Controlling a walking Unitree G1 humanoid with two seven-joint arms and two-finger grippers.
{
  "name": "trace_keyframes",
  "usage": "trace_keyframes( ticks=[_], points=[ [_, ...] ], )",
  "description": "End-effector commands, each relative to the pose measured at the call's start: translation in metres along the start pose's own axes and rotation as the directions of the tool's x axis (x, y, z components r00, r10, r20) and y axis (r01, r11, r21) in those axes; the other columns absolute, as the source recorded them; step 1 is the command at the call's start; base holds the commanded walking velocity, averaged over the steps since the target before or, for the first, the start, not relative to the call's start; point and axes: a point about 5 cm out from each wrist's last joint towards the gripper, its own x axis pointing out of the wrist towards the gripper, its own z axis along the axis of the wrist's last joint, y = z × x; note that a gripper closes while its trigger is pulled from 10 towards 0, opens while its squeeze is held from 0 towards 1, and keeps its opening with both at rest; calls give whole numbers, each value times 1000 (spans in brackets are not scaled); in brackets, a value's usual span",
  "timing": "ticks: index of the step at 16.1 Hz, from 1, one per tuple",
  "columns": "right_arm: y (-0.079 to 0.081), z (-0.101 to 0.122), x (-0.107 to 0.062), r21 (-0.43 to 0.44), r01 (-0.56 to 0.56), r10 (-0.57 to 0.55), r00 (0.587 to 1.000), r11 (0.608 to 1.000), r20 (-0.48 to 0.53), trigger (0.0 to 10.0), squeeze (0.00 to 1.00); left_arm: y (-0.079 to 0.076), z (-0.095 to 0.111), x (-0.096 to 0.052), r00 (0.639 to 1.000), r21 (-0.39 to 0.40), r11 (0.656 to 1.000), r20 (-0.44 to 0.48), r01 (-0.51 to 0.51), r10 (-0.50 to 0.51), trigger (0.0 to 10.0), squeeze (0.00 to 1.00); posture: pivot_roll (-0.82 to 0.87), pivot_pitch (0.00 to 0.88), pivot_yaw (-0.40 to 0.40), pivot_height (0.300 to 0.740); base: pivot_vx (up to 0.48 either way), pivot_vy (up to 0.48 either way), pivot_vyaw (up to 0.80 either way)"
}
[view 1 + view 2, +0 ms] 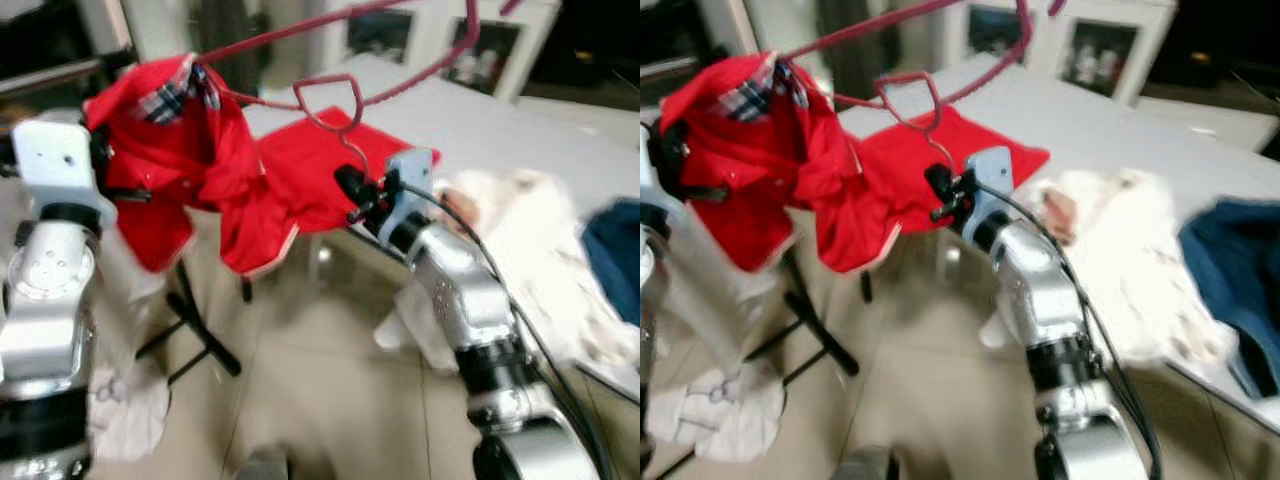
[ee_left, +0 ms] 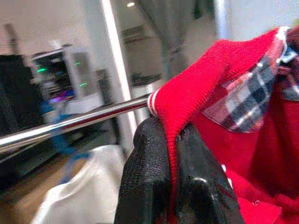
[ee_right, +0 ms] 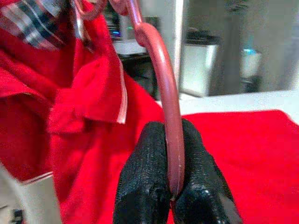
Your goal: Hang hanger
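— Any room on the left?
— Little: the red shirt drapes there, the rack's black legs below.
— Right?
— The white table and its white cloth heap block it; bare floor lies near.

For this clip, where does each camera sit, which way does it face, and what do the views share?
Left eye view: on the head, looking down at the red garment, the hanger and both silver arms.
Right eye view: same scene, with the right gripper on the hanger's wire.
Left wrist view: along the left gripper, pinching the red garment beside a metal rail.
Right wrist view: along the right gripper, clamping the hanger.
Shared: the red garment appears in all four.
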Motion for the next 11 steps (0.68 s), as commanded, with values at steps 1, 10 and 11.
trace_keyframes(
  ticks=[1, 10, 11],
  points=[
    [-8, 9, -2, -14, 18, -17, 999, 1000, 32, 10000, 0, 3, 11, 2, 999, 1, 1000, 45, -7, 7, 10000, 0, 153, 0, -37, 740, 0, 0, 800],
    [-12, 3, -10, -37, 0, 0, 1000, 999, -1, 10000, 0, -7, 13, -7, 998, 12, 1000, 50, 27, -27, 10000, 0, 165, 0, -57, 740, 0, 0, 317],
    [-11, 4, -9, -51, -8, 8, 1000, 999, 2, 10000, 0, -9, 12, -8, 998, 9, 999, 48, 31, -31, 10000, 0, 165, 0, -57, 740, 0, 0, 800]
  ],
)
